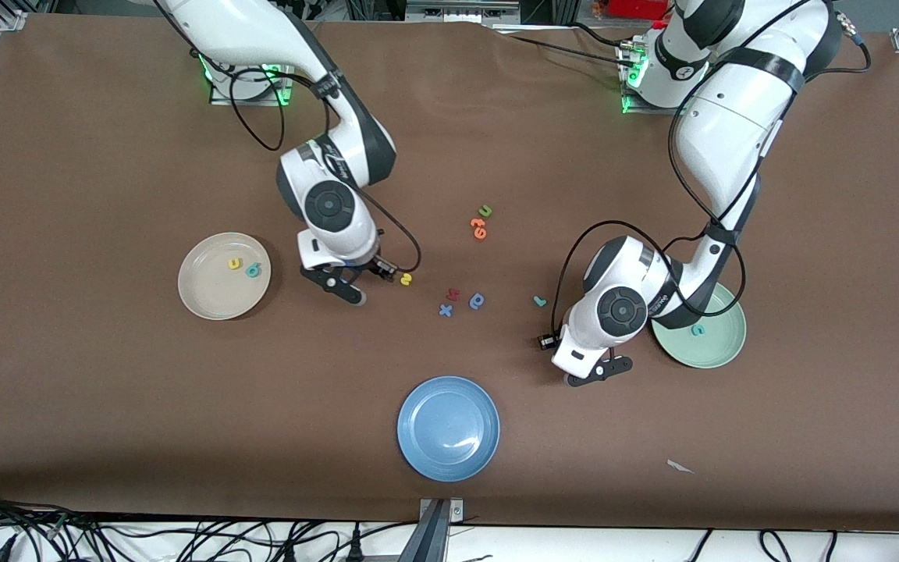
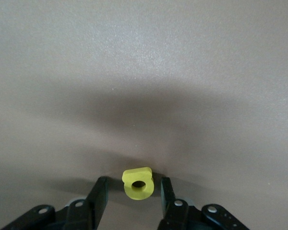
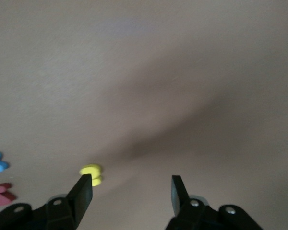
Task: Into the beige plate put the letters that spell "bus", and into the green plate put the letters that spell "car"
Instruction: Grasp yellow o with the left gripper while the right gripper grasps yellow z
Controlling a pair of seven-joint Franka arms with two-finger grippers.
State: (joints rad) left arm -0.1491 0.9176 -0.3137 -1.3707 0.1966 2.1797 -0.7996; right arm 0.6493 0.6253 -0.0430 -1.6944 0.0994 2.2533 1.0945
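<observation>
Left end effector (image 2: 133,191) narrow around yellow "a" (image 2: 138,183), not yet gripped; next: pinch, carry to green plate (image 1: 723,347). Right end effector (image 3: 132,190) wide beside yellow "s" (image 3: 91,174).

- Your brown table (image 1: 106,406) carries three plates: the beige plate (image 1: 204,300) toward the right arm's end, the green plate (image 1: 719,347) toward the left arm's end, the blue plate (image 1: 449,428) nearest the front camera.
- Loose on the table you've got a yellow "s" (image 1: 406,279), a red letter (image 1: 453,294), a blue cross-shaped letter (image 1: 445,310), a blue round letter (image 1: 477,300) and a teal "r" (image 1: 539,300).
- Farther from the camera lie orange letters (image 1: 478,228) and a green "u" (image 1: 485,211).
- A white scrap (image 1: 680,467) sits near the front edge.
</observation>
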